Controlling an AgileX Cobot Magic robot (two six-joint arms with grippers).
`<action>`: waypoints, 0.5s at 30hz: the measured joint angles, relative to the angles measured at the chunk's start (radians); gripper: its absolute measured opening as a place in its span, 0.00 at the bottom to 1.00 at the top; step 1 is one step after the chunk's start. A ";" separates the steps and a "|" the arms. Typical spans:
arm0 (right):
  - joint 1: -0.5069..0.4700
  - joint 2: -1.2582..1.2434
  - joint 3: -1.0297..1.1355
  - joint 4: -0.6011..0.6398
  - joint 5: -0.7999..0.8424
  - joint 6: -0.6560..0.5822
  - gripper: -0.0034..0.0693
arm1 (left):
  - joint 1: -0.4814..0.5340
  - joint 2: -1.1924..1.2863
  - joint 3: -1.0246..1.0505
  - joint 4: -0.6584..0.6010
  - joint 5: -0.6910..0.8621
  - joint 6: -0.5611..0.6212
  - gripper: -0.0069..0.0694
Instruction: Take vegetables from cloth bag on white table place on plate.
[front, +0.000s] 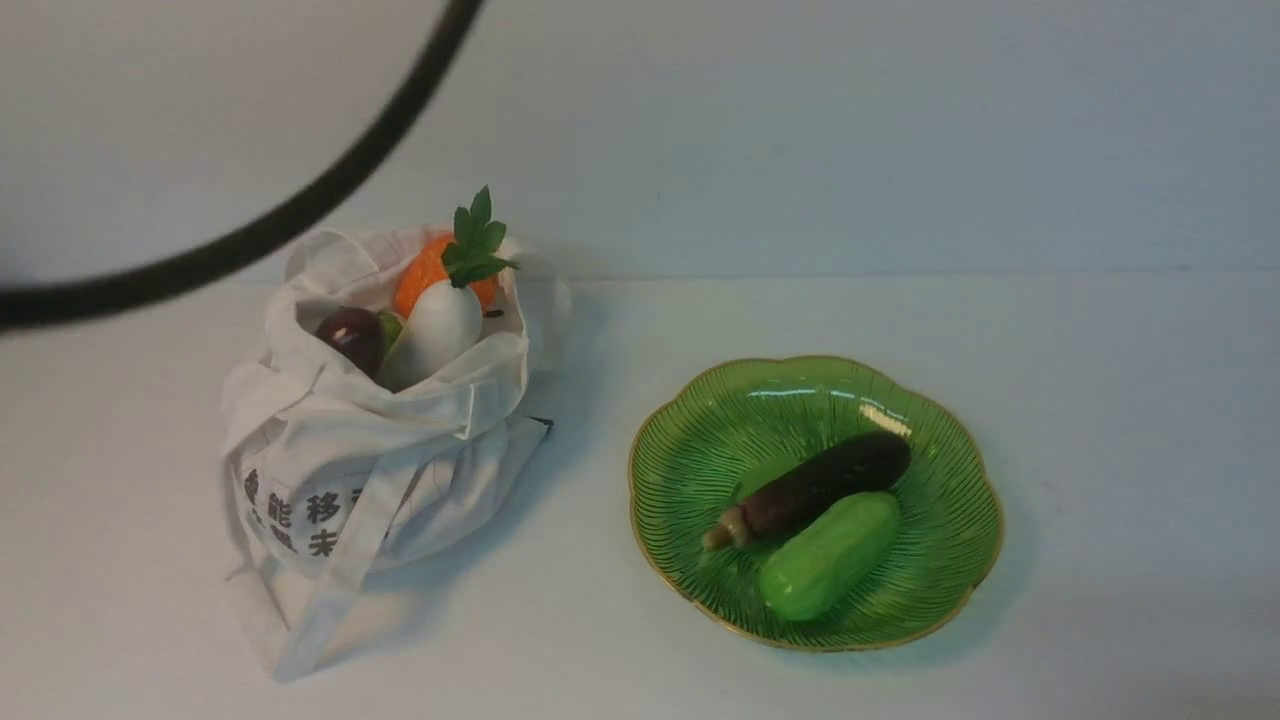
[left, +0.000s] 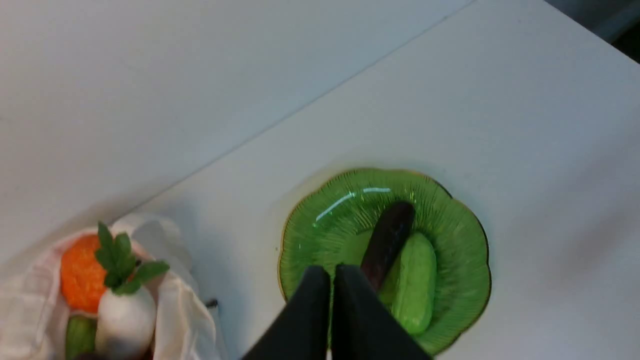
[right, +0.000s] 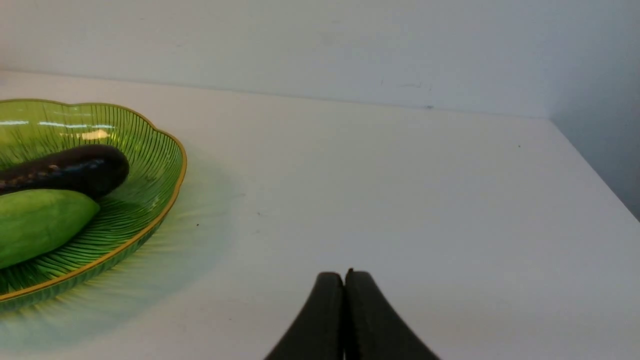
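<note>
The smooth white table (front: 1120, 450) ran back to a plain pale wall (front: 900, 130), with wide bare room to the right of the plate (front: 640, 490); on the table's left slumped the cloth bag (front: 430, 410), soft, wrinkled canvas with dark printed characters, its mouth gaping and a flat strap trailing onto the tabletop. Well apart from it sat the plate, ribbed green glass with a scalloped, gold-lined edge, holding a long, glossy dark eggplant (front: 830, 485) and, just beside it, a rounded light green vegetable (front: 832, 556). Inside the bag's mouth were a bumpy orange vegetable (front: 420, 275), a smooth white radish (front: 440, 325) with upright green leaves (front: 476, 240), a shiny round purple one (front: 353, 338) and a bit of something green (front: 390, 328). The left claw (left: 332, 272) was shut to a thin slit, holding nothing, and the right claw (right: 345, 277) was closed and empty too
</note>
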 joint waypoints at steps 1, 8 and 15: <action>0.000 0.000 0.000 0.000 0.000 0.000 0.03 | 0.000 -0.064 0.074 0.000 -0.016 -0.006 0.08; 0.000 0.000 0.000 0.000 0.000 0.000 0.03 | 0.000 -0.418 0.481 0.001 -0.260 -0.027 0.08; 0.000 0.000 0.000 0.000 0.000 0.000 0.03 | 0.000 -0.721 0.750 -0.003 -0.396 -0.034 0.08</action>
